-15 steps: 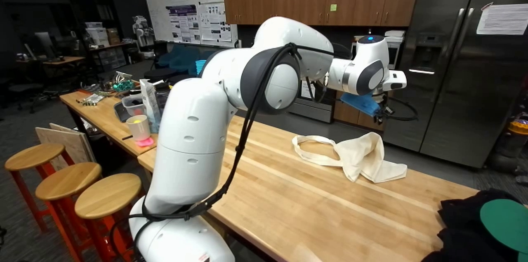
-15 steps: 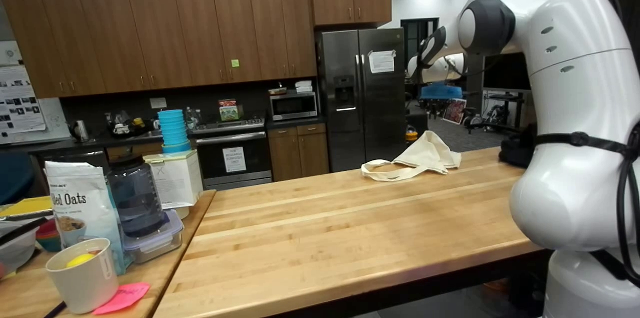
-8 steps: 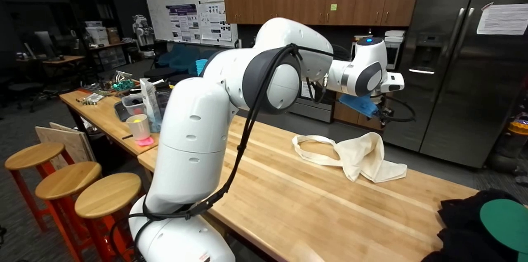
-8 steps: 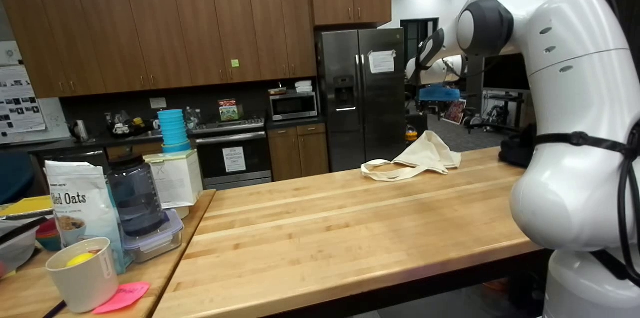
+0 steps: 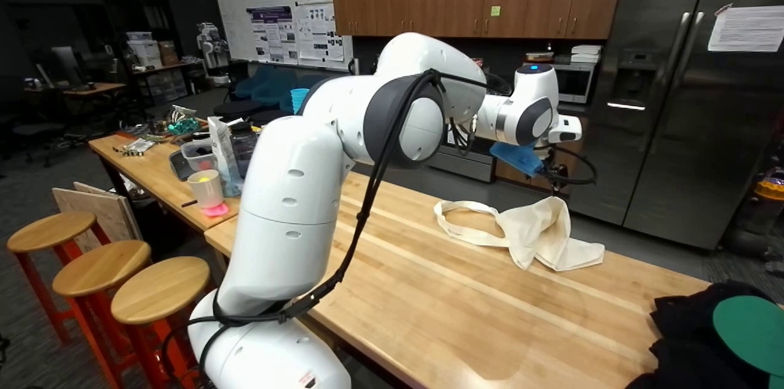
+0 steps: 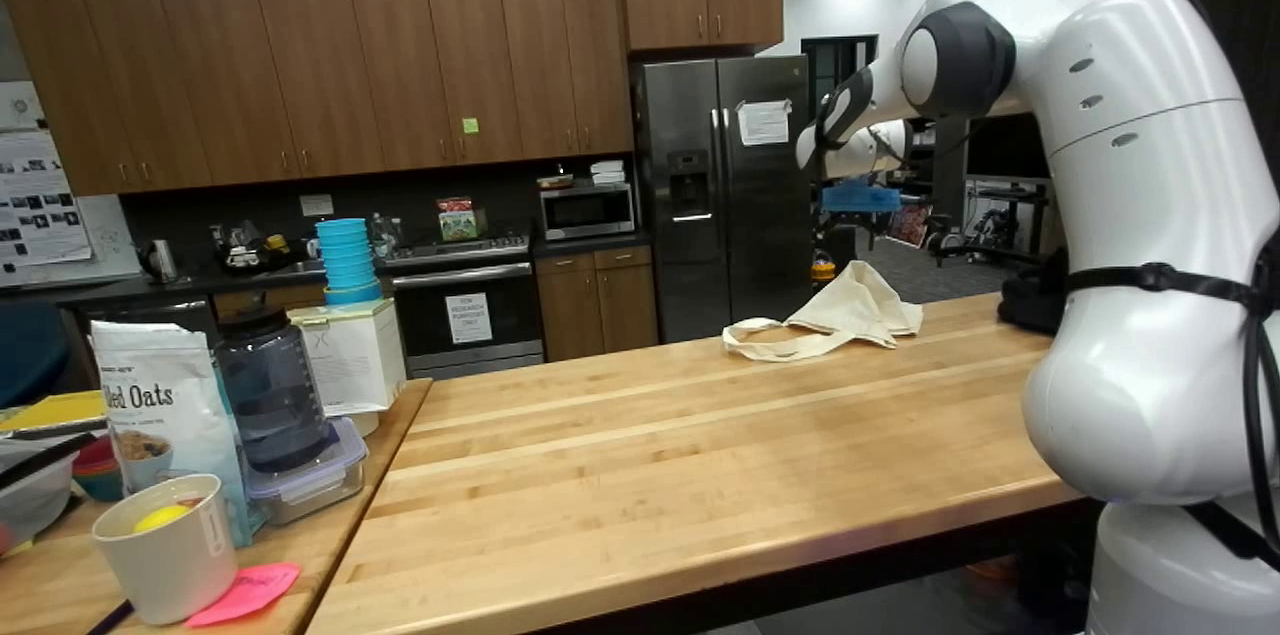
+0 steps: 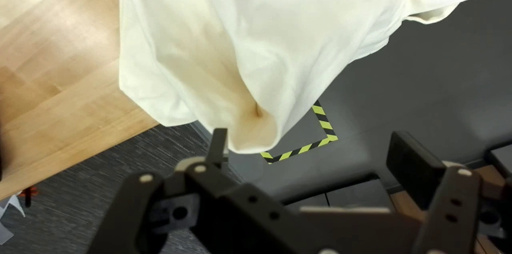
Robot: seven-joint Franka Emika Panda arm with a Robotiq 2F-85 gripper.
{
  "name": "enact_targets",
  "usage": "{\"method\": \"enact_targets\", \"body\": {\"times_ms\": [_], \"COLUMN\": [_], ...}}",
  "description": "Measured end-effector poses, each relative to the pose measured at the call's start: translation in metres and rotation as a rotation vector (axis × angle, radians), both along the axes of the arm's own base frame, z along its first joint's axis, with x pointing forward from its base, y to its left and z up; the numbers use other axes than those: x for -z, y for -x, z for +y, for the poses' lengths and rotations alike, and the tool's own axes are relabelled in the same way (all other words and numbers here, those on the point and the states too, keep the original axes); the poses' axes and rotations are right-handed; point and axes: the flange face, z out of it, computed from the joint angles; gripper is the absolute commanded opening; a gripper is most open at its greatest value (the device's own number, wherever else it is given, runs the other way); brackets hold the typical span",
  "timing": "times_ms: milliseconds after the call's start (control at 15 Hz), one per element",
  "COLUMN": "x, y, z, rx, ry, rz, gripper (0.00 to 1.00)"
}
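Hanging near one cream bag: one wide-parted tool

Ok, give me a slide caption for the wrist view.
Open gripper near a rumpled cream cloth bag on a wooden table, with striped tape on the floor below.

Bag cropped in wrist view, posters illegible

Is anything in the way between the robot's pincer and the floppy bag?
No, nothing visible. In the wrist view the pincer is open, the bag peaks near one finger, and no object shows between them; whether they touch, I can't tell.
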Motion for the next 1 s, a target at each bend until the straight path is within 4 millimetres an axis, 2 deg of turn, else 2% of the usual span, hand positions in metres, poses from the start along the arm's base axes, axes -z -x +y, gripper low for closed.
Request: {"method": "enact_targets", "body": {"times_ms": [267, 600, 667, 800, 1000], "x": [0.015, 0.047, 0.053, 0.064, 0.073], "y": [-0.009, -0.023, -0.026, -0.031, -0.039], "z": [0.005, 0.001, -0.001, -0.005, -0.012], "rx": [0.044, 0.098, 0.106, 0.121, 0.131], "ry": [-0.005, -0.014, -0.013, -0.011, -0.002], "rz": [0.051, 0.124, 0.136, 0.151, 0.16], "gripper": [1.0, 1.0, 0.75, 0.7, 0.45]}}
